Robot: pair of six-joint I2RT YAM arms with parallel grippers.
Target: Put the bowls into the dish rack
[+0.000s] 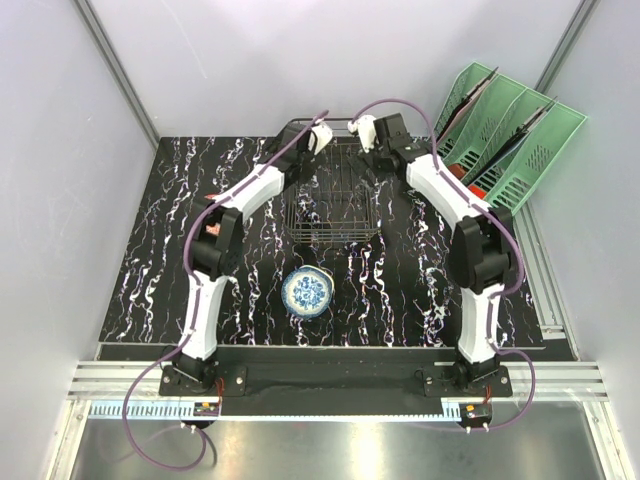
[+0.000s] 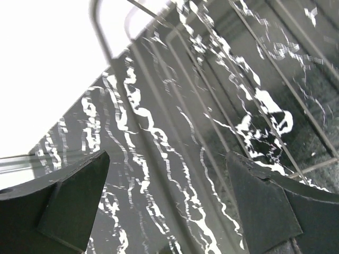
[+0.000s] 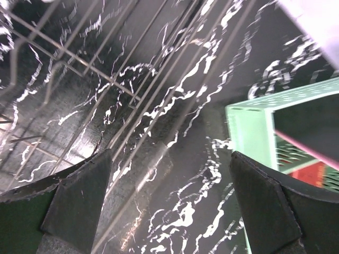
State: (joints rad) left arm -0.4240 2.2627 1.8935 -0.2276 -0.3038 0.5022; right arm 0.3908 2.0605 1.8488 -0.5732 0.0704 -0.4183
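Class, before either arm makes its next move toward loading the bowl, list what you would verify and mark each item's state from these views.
1. Left gripper open and empty: ok.
2. Right gripper open and empty: ok.
3. Bowl alone on the table, nothing touching it: ok.
4. Dish rack has free space, no bowl seen inside: ok.
5. A gripper above the bowl: not ok; both hang at the rack's far end.
6. Whether more bowls remain: cannot tell; only one shows.
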